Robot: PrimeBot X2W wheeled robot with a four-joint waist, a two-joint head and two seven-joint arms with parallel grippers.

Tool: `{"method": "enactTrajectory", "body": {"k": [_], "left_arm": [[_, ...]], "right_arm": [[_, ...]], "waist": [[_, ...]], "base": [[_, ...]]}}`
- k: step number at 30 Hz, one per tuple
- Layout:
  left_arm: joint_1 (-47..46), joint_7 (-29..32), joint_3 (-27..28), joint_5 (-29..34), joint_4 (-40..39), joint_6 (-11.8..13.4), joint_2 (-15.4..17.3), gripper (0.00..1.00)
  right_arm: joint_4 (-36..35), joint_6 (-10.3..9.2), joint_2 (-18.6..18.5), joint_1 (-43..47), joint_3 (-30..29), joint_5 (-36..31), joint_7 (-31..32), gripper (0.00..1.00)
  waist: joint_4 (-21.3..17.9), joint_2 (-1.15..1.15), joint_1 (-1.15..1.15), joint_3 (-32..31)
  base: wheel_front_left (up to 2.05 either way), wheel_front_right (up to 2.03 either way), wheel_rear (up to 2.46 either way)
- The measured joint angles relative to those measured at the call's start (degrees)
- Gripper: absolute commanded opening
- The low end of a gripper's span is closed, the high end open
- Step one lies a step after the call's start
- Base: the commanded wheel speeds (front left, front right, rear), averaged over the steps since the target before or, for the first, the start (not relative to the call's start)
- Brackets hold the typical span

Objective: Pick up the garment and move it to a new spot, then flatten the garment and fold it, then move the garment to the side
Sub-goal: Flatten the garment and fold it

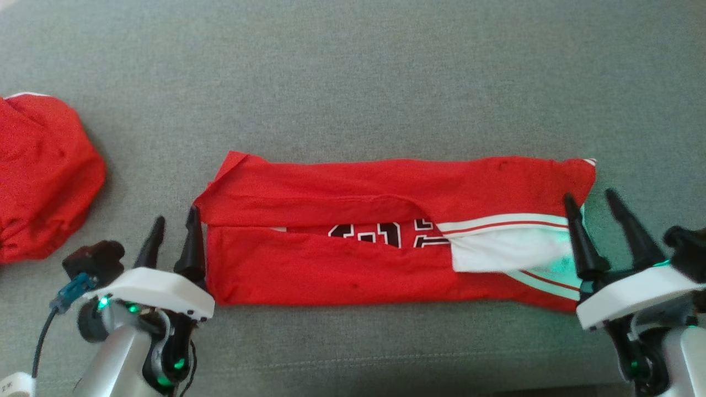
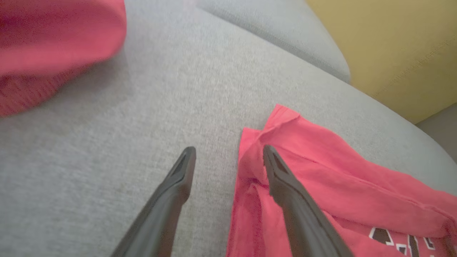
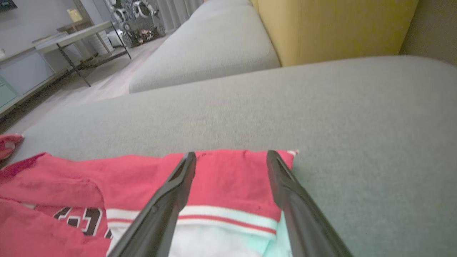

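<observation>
Garment [image 1: 331, 264] lies flat, folded lengthwise into a strip. Left end effector [image 1: 176, 214] and right end effector [image 1: 588, 194] stand released at its ends. Cross-folding and the move aside likely remain.

Matt cloth garment [image 1: 331, 270], woven sofa [image 1: 353, 82].

Soft even light, wrist pics blurry
</observation>
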Motion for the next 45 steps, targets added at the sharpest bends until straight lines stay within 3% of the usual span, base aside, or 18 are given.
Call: {"method": "enactTrajectory", "body": {"k": [5,15,35,41,45], "left_arm": [[0.9,-2.0,0.1,8.4,-6.8,4.0,0.7,1.0],[6.9,-2.2,-0.3,19.1,-16.9,7.8,2.6,1.0],[10.0,-1.0,-2.1,20.0,-19.0,9.5,3.9,1.0],[9.5,-1.0,-2.3,20.0,-19.5,9.5,3.9,1.0],[7.5,-1.0,-3.2,20.0,-19.5,9.2,3.8,1.0]], "right_arm": [[-4.3,0.0,2.1,0.0,-2.6,-3.9,-1.5,1.0],[-7.2,0.0,4.2,1.1,-4.1,-8.3,-2.5,1.0],[-5.7,0.0,4.8,2.9,-4.0,-8.5,-1.8,1.0],[0.3,0.0,2.3,-0.6,-4.0,-8.0,-1.0,1.0],[7.3,0.0,-0.3,-6.9,-3.4,-7.9,3.4,1.0]], "waist": [[0.3,0.0,0.0,-1.6],[0.4,0.0,0.0,-6.2],[0.8,0.0,0.0,-8.0],[0.9,0.0,0.0,-6.2],[1.2,0.0,0.0,-4.7]], "base": [[0.0,0.0,0.0],[0.0,0.0,0.0],[0.0,0.0,0.0],[0.0,0.0,0.0],[0.0,0.0,0.0]]}}
